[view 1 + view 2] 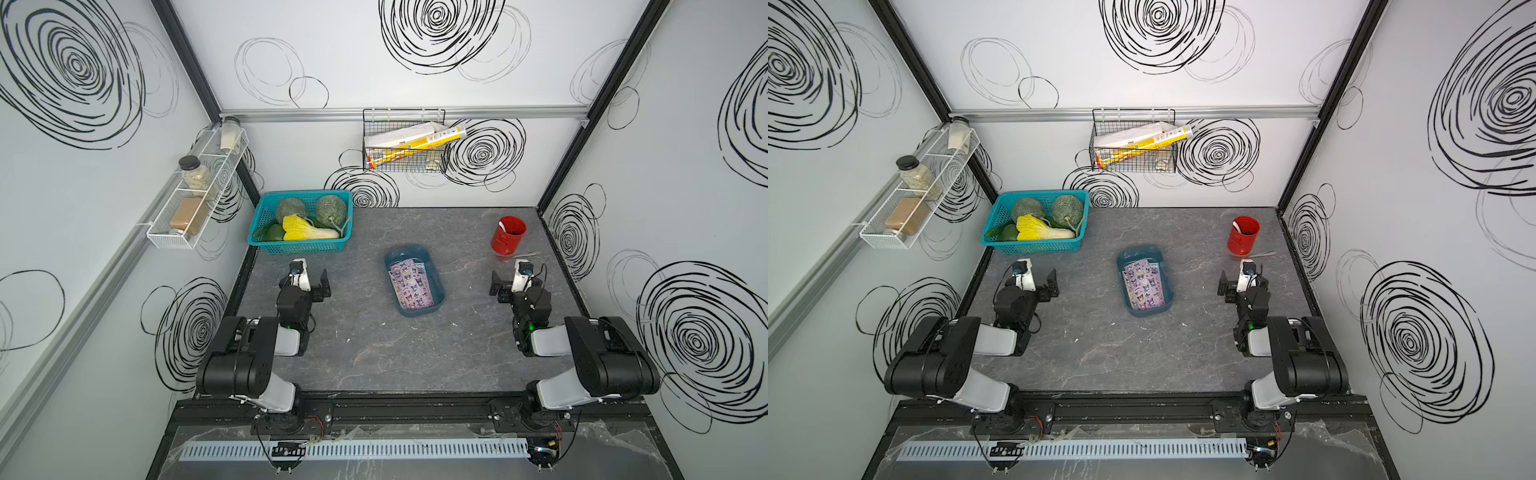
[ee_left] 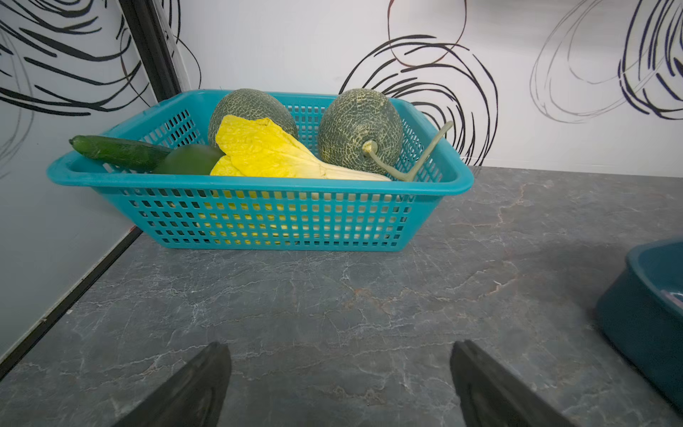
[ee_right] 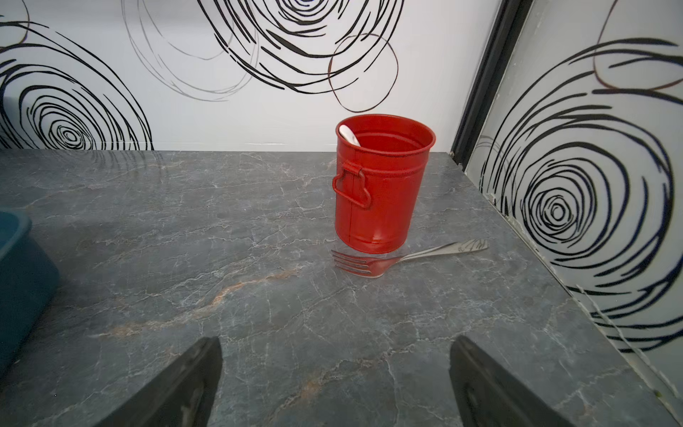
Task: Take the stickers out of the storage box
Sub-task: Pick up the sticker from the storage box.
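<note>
The stickers [image 1: 410, 284] lie flat inside the storage box [image 1: 435, 277], stacked against its left wall. The top sheet is pink and lilac with small cartoon figures, and a pale blue edge peeks out at the far end. How many sheets are in the stack cannot be told. The box sits on the grey marbled table [image 1: 374, 353] about midway between the two arms, its long side running from near to far and turned a little to the left at the far end. Both top views show it so, with the sheets [image 1: 1144, 286] clear of the right wall [image 1: 1165, 277].

The left gripper [image 2: 340, 369] is well to the left of the box, its jaws spread wide over bare table with nothing between them. The right gripper [image 3: 334, 369] is well to the right of the box, jaws likewise wide and empty.

Far left stands a bright-blue lattice basket [image 1: 299, 246] with two netted melons [image 2: 360, 131], a yellow cabbage [image 2: 269, 151] and a cucumber [image 2: 118, 151]. Far right stands a red cup [image 1: 508, 240] with a white utensil [image 3: 349, 135] inside, and a fork [image 3: 403, 257] lies on the table just in front of it.
</note>
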